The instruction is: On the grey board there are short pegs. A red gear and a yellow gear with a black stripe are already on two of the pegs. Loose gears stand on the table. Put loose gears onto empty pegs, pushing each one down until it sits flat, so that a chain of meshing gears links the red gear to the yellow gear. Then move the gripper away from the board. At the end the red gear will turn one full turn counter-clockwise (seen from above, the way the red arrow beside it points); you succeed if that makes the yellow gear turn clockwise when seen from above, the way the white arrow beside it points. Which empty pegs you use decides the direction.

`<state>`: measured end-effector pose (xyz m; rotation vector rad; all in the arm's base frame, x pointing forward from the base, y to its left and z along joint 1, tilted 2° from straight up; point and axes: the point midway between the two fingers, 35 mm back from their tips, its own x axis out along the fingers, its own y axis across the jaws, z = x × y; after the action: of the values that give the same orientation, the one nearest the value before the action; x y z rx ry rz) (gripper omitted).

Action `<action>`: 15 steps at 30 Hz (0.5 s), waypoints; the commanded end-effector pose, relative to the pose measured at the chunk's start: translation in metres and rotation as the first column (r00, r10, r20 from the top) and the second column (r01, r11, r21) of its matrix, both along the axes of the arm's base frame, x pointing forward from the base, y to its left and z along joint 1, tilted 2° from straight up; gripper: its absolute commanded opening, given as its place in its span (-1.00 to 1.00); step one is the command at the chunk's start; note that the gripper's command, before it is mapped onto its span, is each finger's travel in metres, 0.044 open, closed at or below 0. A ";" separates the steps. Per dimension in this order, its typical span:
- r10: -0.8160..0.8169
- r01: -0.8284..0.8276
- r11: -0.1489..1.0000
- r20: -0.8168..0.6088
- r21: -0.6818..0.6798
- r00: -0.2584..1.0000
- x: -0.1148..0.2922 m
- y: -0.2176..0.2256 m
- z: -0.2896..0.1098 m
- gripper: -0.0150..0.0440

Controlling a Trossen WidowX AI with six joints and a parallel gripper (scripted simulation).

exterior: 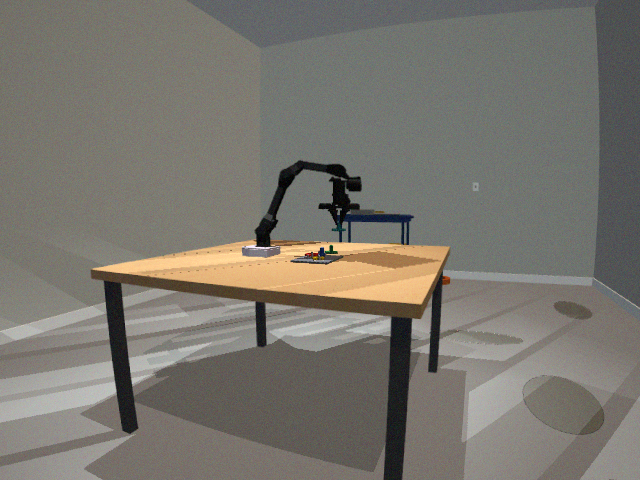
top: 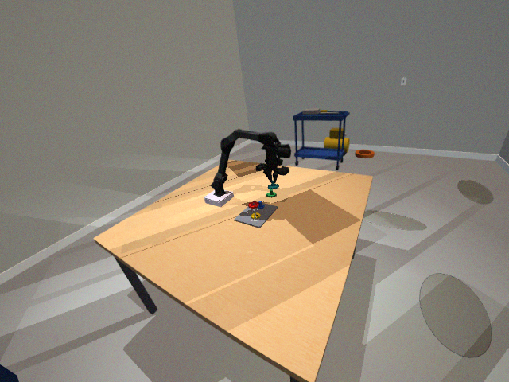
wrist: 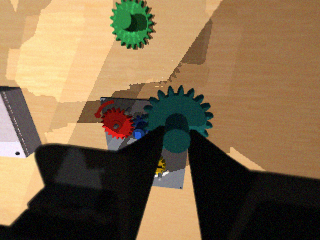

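Observation:
My gripper (top: 273, 181) (exterior: 338, 222) (wrist: 176, 132) is shut on the knob of the teal gear (top: 273, 186) (exterior: 338, 229) (wrist: 172, 107), held level well above the table. The green gear (top: 271, 194) (exterior: 331, 252) (wrist: 132, 41) stands on the table behind the grey board (top: 246, 220) (wrist: 173, 181). On the board are the red gear (top: 253, 204) (wrist: 118, 131) and, right beside it, a small blue gear (top: 261, 204) (wrist: 138, 133) with a knob. The yellow gear (top: 255, 216) (wrist: 160, 166) is nearer the board's front. In the wrist view the teal gear and fingers hide much of the board, its pegs and part of the blue gear.
The arm's white base (top: 219, 198) (exterior: 261, 251) (wrist: 20, 135) stands on the wooden table (top: 230, 279) (exterior: 232, 276), left of the board. A blue cart (top: 320, 116) (exterior: 379, 218) stands on the floor beyond the table.

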<state>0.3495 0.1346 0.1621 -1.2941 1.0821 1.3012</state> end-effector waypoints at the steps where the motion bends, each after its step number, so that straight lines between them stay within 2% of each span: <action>1: 0.002 -0.002 1.000 0.008 0.000 1.000 0.001 -0.009 -0.003 -0.49; 15: 0.002 -0.002 1.000 0.008 -0.002 1.000 0.005 -0.036 -0.021 -0.49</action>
<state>0.3541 0.1053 0.1422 -1.2968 1.0850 1.2996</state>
